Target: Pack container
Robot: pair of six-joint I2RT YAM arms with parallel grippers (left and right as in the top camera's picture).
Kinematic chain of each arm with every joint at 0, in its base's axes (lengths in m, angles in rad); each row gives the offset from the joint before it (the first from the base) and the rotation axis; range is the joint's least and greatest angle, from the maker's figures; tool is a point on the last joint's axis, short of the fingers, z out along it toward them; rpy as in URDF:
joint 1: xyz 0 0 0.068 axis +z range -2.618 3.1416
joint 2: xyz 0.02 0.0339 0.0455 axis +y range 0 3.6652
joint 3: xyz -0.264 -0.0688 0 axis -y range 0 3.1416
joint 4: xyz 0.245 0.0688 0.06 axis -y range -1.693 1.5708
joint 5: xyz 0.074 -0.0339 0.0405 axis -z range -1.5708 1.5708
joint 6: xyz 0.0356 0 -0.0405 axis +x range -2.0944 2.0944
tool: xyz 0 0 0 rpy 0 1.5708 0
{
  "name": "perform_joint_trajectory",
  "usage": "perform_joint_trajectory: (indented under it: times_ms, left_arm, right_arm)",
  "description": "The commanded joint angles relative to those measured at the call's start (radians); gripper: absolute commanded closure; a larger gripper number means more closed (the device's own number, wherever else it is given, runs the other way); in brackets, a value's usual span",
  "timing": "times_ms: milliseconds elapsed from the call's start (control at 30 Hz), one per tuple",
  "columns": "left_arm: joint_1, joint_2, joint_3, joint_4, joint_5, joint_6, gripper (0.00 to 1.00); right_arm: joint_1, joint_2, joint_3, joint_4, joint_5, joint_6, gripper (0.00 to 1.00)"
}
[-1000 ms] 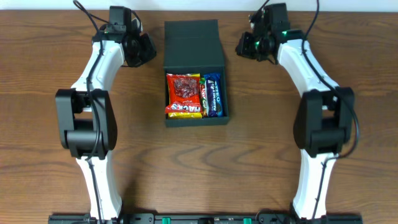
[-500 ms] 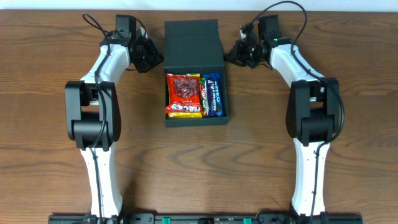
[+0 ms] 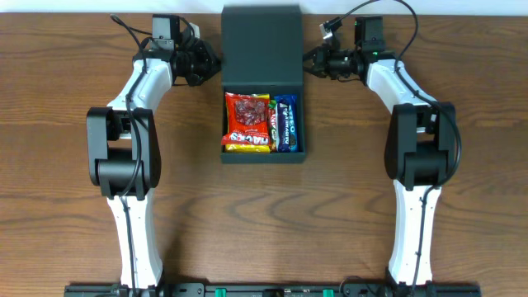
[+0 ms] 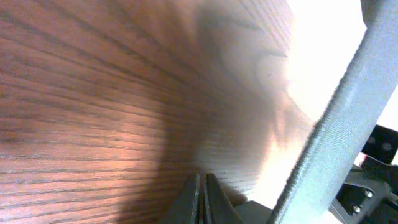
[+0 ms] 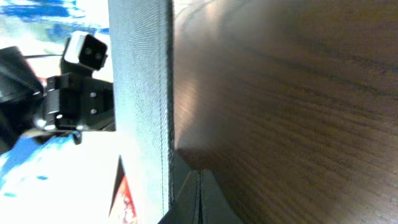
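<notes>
The dark teal-black container sits at the table's middle back. It holds a red snack packet, a thin green bar and a blue packet. Its flap lid is raised behind the open tray. My left gripper is shut, fingertips at the lid's left edge. My right gripper is shut, fingertips at the lid's right edge. In the left wrist view the shut fingers lie low over the wood beside the lid's edge. The right wrist view shows the same: shut fingers, lid edge.
The brown wooden table stretches around the container. Both arm bases stand at the front edge, left and right. Cables loop over the arms near the back edge.
Both grippers have moved inward to the lid's two sides. The lid has risen from lying flat behind the tray, and the container has shifted slightly.
</notes>
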Motion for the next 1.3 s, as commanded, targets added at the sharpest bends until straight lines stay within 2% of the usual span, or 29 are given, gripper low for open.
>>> perform_joint_trajectory:
  times_ms: [0, 133, 300, 433, 600, 833, 933, 1267]
  left_arm:
    - [-0.013, 0.003, 0.06, 0.003, 0.09, 0.029, 0.94]
    - [-0.013, -0.011, 0.123, -0.005, 0.117, 0.074, 0.94]
    - [-0.015, -0.063, 0.154, -0.02, 0.142, 0.146, 0.94]
    - [-0.015, -0.136, 0.154, -0.074, 0.142, 0.248, 0.94]
    - [-0.015, -0.243, 0.154, -0.177, 0.141, 0.388, 0.94]
    - [-0.015, -0.386, 0.154, -0.395, 0.077, 0.631, 0.94]
    - [-0.015, -0.418, 0.154, -0.53, -0.014, 0.709, 0.94]
    - [-0.015, -0.422, 0.154, -0.734, -0.195, 0.713, 0.94]
  right_arm:
    - [-0.008, 0.002, 0.032, 0.006, -0.132, -0.017, 0.98]
    - [-0.01, -0.038, 0.061, -0.001, -0.149, -0.022, 0.99]
    - [-0.002, -0.121, 0.084, -0.101, -0.148, -0.127, 0.98]
    - [-0.001, -0.2, 0.084, -0.227, -0.105, -0.231, 0.98]
    - [0.016, -0.3, 0.084, -0.441, 0.045, -0.386, 0.99]
    - [0.06, -0.387, 0.084, -0.705, 0.233, -0.515, 0.99]
    - [0.079, -0.402, 0.084, -0.805, 0.354, -0.523, 0.99]
    - [0.08, -0.403, 0.084, -0.861, 0.597, -0.406, 0.99]
